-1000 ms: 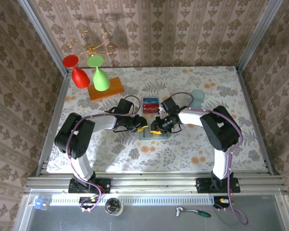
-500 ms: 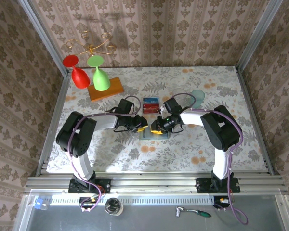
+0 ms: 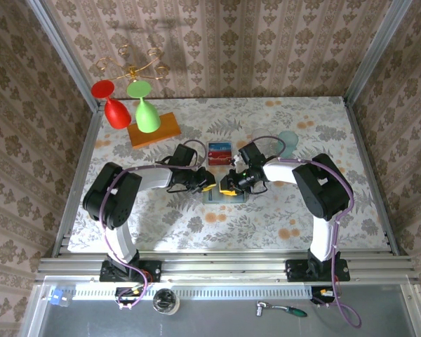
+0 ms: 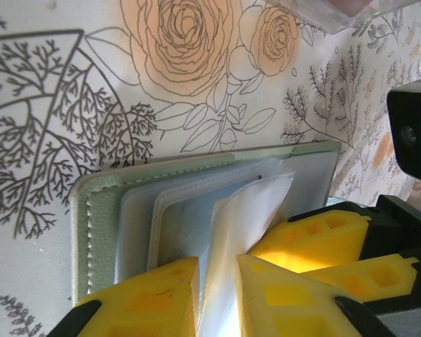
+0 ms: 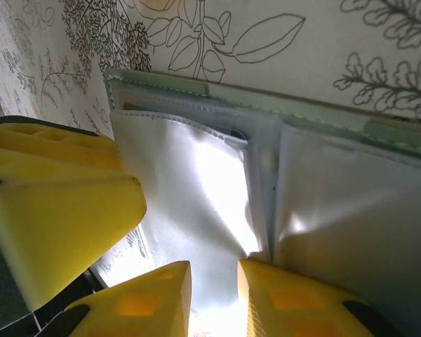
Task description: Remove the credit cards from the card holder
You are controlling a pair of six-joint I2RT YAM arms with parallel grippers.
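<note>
Low in both wrist views, left claw [image 4: 216, 272] and right claw [image 5: 214, 272] are each part open at a clear sleeve [image 4: 249, 210] of the card holder [image 4: 84, 217]; probably best parted gently, without lifting it.

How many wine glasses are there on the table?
2: a red glass at the far left corner, and a green glass just right of it, by the orange block. None seems hidden.

No lettering, label, brand name or number is legible anywhere in the scene. Any print on the red-and-blue card [image 3: 219, 151] lying on the bench [image 3: 302, 210] is too small to make out, and the card holder [image 4: 82, 232] shows only plain sleeves and stitching up close.
</note>
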